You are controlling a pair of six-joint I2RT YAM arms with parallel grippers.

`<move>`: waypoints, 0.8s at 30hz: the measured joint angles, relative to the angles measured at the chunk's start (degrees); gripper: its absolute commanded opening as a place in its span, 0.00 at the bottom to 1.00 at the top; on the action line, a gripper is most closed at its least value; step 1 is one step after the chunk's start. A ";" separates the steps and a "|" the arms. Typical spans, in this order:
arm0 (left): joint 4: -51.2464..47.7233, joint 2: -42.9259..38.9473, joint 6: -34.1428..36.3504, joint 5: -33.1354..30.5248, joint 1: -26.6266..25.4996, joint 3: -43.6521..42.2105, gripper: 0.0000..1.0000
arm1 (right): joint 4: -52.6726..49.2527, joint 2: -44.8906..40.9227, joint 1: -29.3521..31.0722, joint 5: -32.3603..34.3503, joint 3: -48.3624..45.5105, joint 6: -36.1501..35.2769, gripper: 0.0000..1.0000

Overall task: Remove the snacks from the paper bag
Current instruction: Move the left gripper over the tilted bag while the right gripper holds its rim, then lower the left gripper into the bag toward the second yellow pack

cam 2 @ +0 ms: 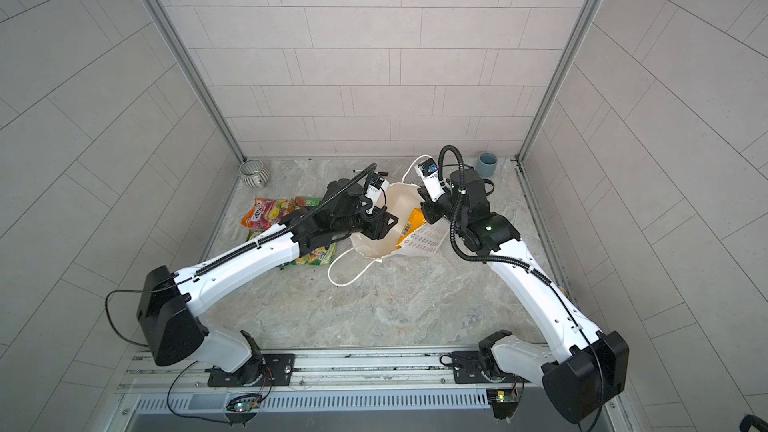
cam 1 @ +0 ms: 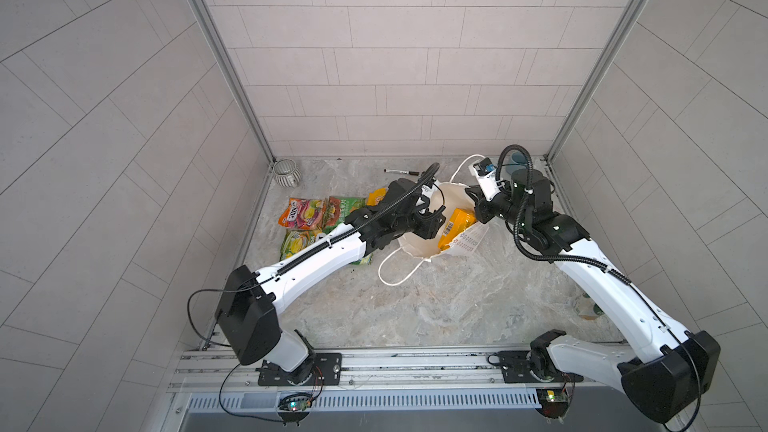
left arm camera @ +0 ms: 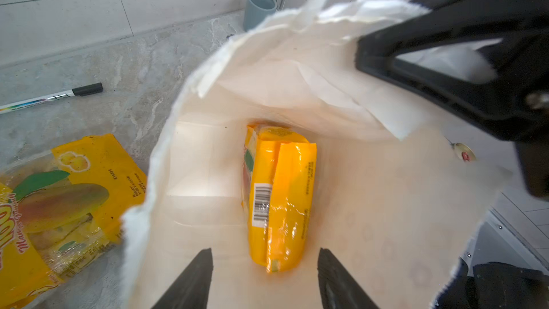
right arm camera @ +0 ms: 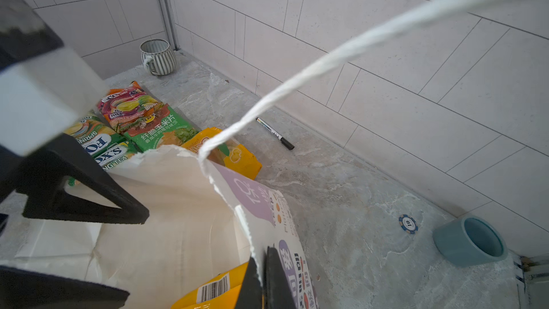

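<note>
Grey ribbed mug (cam 1: 286, 173) far-L corner | five snack pkts (cam 1: 305, 218) flat on bench (cam 1: 436, 305), L of bag | L tool (left arm camera: 264, 252) in paper bag (cam 1: 415, 247) mouth, jaws apart, nothing held | yellow-orange pkt (left arm camera: 279, 197) inside bag, just past L tool | R tool (right arm camera: 263, 266) pinched on bag rim | blue-grey cup (cam 2: 487, 164) far-R corner

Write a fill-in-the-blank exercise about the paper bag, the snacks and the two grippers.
The tall white paper bag holds ____ glossy yellow snack packet. The left gripper, over the bag's mouth, is ____. The right gripper is shut on the bag's ____. The thin black marker pen lies ____ the bag.
Missing words: one; open; rim; outside.
</note>
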 measured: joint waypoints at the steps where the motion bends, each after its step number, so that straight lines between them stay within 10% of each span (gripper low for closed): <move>1: 0.02 0.61 -0.02 0.00 -0.22 0.00 0.62 | 0.20 -0.09 0.07 0.33 -0.31 0.44 0.00; 24: -1.62 -2.97 2.05 -3.85 -2.10 3.50 0.62 | 3.98 3.61 -1.51 5.09 0.46 3.10 0.00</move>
